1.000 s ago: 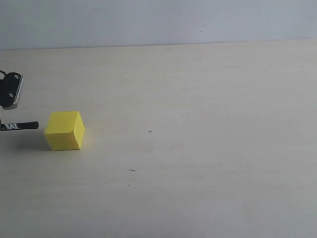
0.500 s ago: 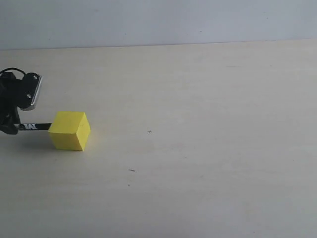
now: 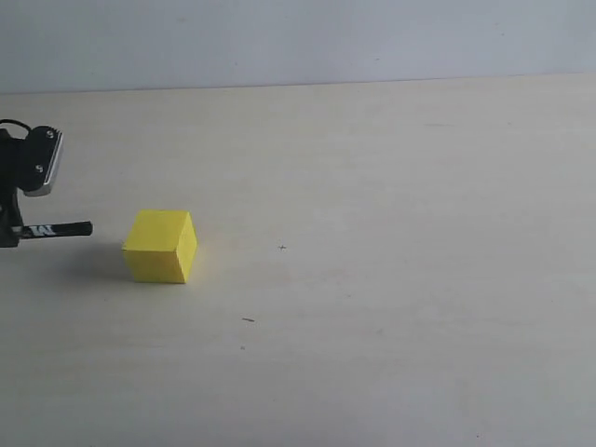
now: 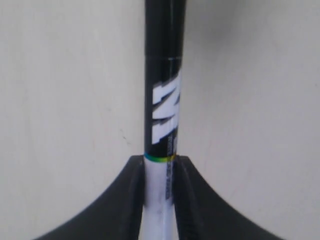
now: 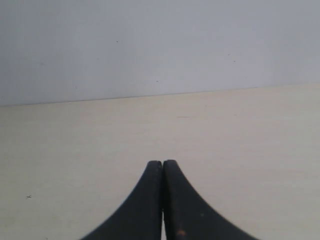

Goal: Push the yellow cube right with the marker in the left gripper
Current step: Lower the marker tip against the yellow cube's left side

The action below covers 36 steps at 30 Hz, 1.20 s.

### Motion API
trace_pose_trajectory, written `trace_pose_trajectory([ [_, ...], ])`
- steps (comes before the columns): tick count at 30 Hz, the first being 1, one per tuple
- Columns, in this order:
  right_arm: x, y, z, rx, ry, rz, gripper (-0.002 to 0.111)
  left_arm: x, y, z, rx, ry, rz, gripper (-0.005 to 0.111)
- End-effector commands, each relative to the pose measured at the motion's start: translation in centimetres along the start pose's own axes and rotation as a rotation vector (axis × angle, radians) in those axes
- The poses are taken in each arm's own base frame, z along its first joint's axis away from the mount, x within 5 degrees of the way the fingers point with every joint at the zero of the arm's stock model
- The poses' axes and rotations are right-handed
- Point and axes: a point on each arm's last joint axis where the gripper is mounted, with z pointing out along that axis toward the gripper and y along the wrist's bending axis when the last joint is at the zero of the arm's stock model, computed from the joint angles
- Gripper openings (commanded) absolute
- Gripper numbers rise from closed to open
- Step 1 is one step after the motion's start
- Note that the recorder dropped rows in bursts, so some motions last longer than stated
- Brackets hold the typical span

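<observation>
Mostly the views are filled by a pale cream tabletop (image 3: 391, 279), smooth and matte, with a few tiny dark specks (image 3: 248, 319) on it. Behind it stands a plain grey-white wall (image 3: 298, 37); the line where they meet runs across the upper part of the exterior view. The yellow cube (image 3: 160, 246) rests flat on the left part of the tabletop, slightly turned, so its top, its front face and a narrow side face show. Its colour is bright and even, its edges are sharp, and a soft shadow lies at its left. At the left border of the exterior view is the black left claw (image 3: 9, 228). It is clamped on the marker (image 3: 58, 229), which lies level and points toward the cube; its black tip is near the cube's left face but does not touch it. In the left wrist view two fingers (image 4: 120, 200) press the white barrel. The right claw (image 5: 162, 167) is closed on nothing, its fingers touching each other.
</observation>
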Motion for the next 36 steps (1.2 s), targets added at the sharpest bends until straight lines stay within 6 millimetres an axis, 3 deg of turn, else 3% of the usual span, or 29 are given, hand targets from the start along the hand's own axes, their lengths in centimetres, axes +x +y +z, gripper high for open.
trace_pose_trajectory([
  [1,0.1,0.0,0.0,0.004,-0.006,-0.005,0.0,0.6,-0.1,-0.2,0.016,0.002,-0.023,0.0],
  [5,0.1,0.0,0.0,0.004,-0.006,-0.005,0.0,-1.0,-0.2,-0.2,0.027,-0.035,-0.012,0.0],
  [13,0.1,0.0,0.0,0.004,-0.006,-0.005,0.0,-6.8,-1.1,1.2,0.077,-0.081,0.115,0.0],
  [16,0.1,0.0,0.0,0.004,-0.006,-0.005,0.0,-7.1,-0.9,0.7,0.074,-0.082,0.115,0.0],
  [19,0.1,0.0,0.0,0.004,-0.006,-0.005,0.0,-5.2,-0.8,0.8,0.114,-0.071,0.017,0.0],
  [22,0.1,0.0,0.0,0.004,-0.006,-0.005,0.0,-4.4,-1.6,1.3,0.173,-0.068,-0.033,0.0],
  [27,0.1,0.0,0.0,0.004,-0.006,-0.005,0.0,-5.7,-2.7,1.3,0.263,-0.114,-0.063,0.0],
  [31,0.1,0.0,0.0,0.004,-0.006,-0.005,0.0,-7.6,-2.3,1.3,0.19,-0.147,-0.133,0.0],
  [36,0.1,0.0,0.0,0.004,-0.006,-0.005,0.0,-10.3,-2.5,1.3,0.138,-0.184,-0.081,0.0],
])
